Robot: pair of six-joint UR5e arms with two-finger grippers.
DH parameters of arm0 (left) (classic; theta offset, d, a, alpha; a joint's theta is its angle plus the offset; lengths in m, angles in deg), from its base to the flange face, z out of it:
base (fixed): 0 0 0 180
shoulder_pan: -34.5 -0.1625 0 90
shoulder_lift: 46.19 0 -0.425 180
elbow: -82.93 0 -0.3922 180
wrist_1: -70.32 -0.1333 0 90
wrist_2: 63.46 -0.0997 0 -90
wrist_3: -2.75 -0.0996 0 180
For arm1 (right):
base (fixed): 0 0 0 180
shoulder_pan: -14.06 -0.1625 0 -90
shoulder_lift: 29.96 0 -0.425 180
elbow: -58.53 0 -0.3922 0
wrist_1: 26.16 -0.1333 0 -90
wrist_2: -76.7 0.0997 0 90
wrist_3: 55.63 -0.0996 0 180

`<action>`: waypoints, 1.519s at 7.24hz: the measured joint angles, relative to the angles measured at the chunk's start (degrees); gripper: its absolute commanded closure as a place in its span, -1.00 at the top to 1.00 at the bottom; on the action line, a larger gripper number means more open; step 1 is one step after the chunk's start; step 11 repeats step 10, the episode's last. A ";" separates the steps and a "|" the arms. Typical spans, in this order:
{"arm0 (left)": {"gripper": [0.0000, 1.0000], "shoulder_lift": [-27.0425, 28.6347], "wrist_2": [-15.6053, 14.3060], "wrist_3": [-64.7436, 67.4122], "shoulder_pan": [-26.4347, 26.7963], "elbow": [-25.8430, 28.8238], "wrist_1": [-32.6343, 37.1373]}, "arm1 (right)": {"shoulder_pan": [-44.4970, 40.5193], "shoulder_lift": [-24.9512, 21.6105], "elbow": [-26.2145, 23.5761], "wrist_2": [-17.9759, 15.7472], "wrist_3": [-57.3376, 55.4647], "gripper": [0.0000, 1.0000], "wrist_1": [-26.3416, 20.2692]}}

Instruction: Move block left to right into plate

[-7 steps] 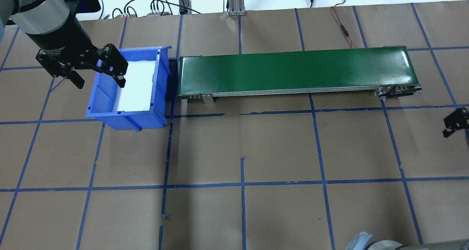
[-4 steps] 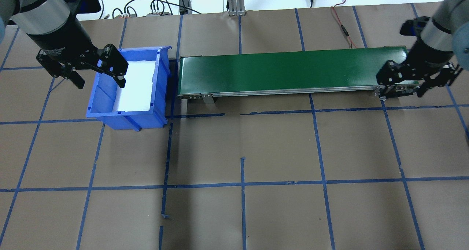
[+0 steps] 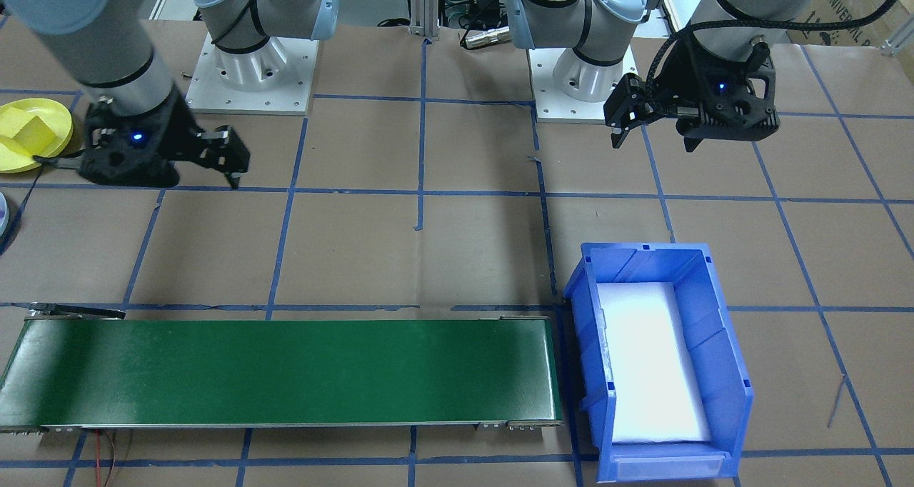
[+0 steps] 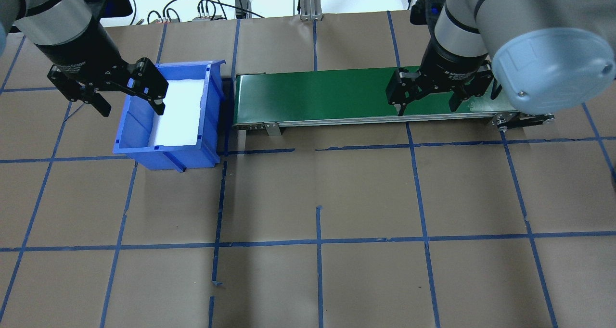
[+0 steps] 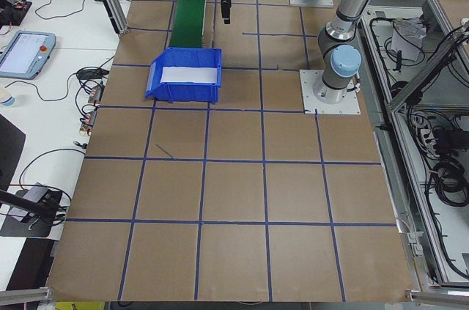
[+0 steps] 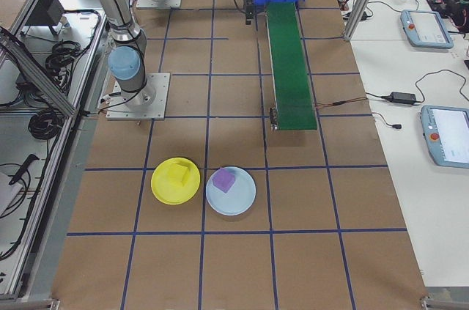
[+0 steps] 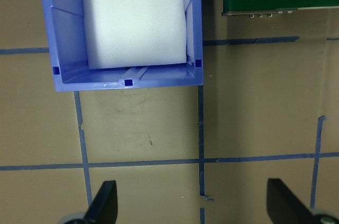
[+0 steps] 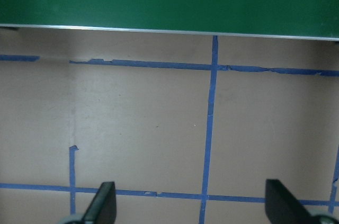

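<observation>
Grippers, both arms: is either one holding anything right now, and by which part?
Nothing is held. The left gripper and right gripper both show open jaws with only table between the fingers in their wrist views.

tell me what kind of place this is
Most likely a robotics lab: a taped-grid table with a small green conveyor, a blue bin, and teach pendants on side benches.

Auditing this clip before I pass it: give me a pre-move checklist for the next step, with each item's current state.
1. Left pincer open, nothing held: ok.
2. Right pincer open, nothing held: ok.
3. Green conveyor belt free of blocks: ok.
4. Blue bin holds a block to pick: not ok, only its white liner shows.
5. Yellow plate holds the yellow block; pale blue plate holds the purple block: ok.
</observation>
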 measured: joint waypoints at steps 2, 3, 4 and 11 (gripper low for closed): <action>1.00 0.00 -0.01 0.00 0.00 0.00 0.00 | -0.04 1.42 4.07 0.07 -0.18 1.00 -4.21; 1.00 0.00 -0.01 0.01 0.00 0.00 0.00 | 1.18 1.61 4.43 0.01 0.38 1.00 -5.17; 1.00 0.00 -0.01 0.02 0.00 0.00 0.00 | 2.95 1.39 4.24 -0.07 0.99 1.00 -5.66; 1.00 0.00 -0.01 -0.06 0.00 -0.12 0.00 | 4.05 -0.53 3.73 0.01 4.30 1.00 -7.06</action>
